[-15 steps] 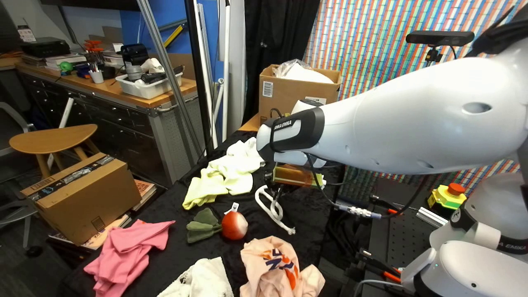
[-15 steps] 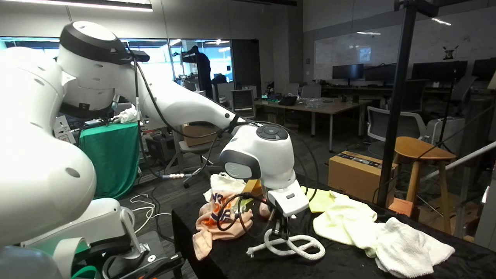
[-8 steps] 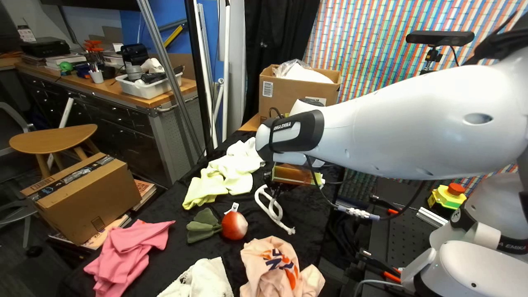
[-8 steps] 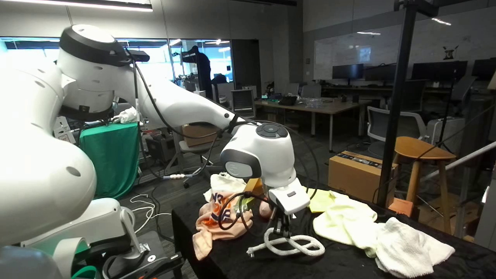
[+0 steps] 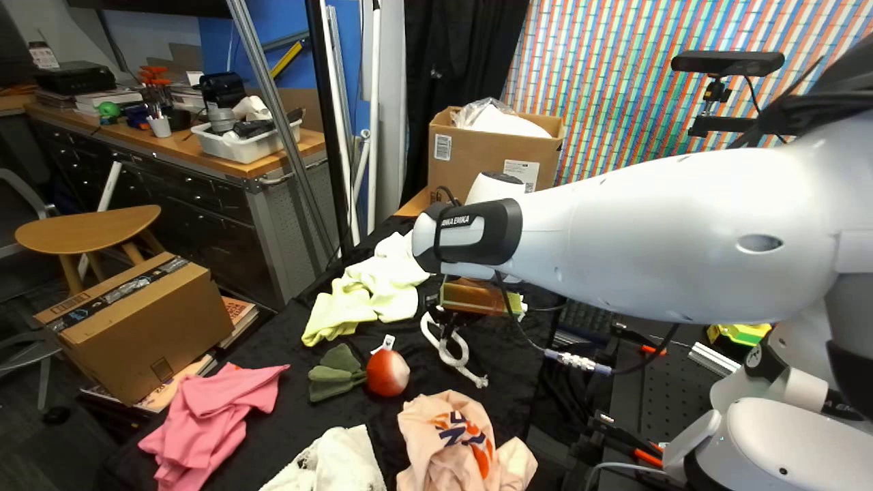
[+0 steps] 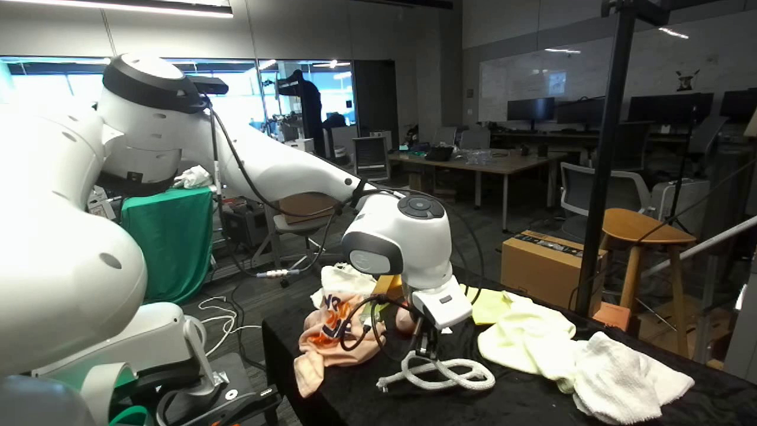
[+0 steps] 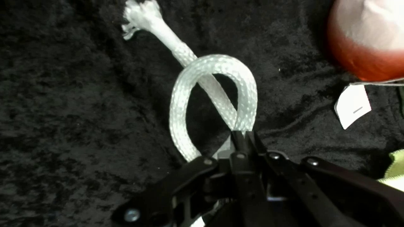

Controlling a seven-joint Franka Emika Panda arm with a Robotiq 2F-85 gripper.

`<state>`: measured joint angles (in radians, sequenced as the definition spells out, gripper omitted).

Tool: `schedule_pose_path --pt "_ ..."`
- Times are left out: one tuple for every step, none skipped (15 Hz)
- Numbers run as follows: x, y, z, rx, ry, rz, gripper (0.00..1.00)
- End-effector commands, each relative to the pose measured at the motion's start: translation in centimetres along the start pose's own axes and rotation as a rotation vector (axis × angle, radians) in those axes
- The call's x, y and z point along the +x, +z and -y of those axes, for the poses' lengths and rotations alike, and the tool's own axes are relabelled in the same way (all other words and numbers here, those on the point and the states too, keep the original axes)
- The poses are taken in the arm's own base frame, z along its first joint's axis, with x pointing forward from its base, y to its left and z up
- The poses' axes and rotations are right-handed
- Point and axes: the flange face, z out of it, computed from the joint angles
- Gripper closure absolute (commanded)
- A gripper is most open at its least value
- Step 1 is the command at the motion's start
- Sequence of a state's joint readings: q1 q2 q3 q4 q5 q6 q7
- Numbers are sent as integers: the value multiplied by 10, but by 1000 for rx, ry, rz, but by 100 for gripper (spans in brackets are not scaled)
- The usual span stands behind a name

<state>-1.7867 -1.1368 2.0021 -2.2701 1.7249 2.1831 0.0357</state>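
Tool (image 7: 244,132): pinching white rope (image 7: 217,64) | arm (image 5: 648,232): reads "ANKA EMIKA" | peach cloth (image 5: 436,460): print (image 5: 452,435) creased

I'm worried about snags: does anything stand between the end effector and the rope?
Nothing visible does. In the wrist view, the closed end effector sits right at the rope, though contact is unclear; the toy radish lies off to one side.

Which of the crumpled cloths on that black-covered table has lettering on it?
The crumpled peach fabric cloth, in both exterior views, bears blue and orange lettering. None shows on the others, such as the crumpled pink fabric cloth.
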Motion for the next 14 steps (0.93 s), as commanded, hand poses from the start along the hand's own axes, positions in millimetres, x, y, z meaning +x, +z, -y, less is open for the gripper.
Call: schedule_pose_path --pt "3 9 4 -14 -16 17 91" --pt "2 9 3 -20 -23 28 90" --pt "1 11 1 -34 -27 38 84" --pt "0 12 -1 -49 -31 50 73" --pt "-2 14 -3 -61 -37 64 76" --pt "-3 16 -4 -72 -40 73 57" --pt "-3 17 -5 -78 -44 79 49" --pt "-3 18 -5 -77 -45 83 42" --pt "-2 20 -5 -74 -45 86 33" --pt "-1 22 -5 -76 -47 86 26" --pt "-2 22 -5 -79 -48 89 19" --pt "-1 24 -5 -81 -47 85 11" --pt "0 25 -5 -79 -49 83 4" --pt "1 24 -4 -75 -48 77 0"
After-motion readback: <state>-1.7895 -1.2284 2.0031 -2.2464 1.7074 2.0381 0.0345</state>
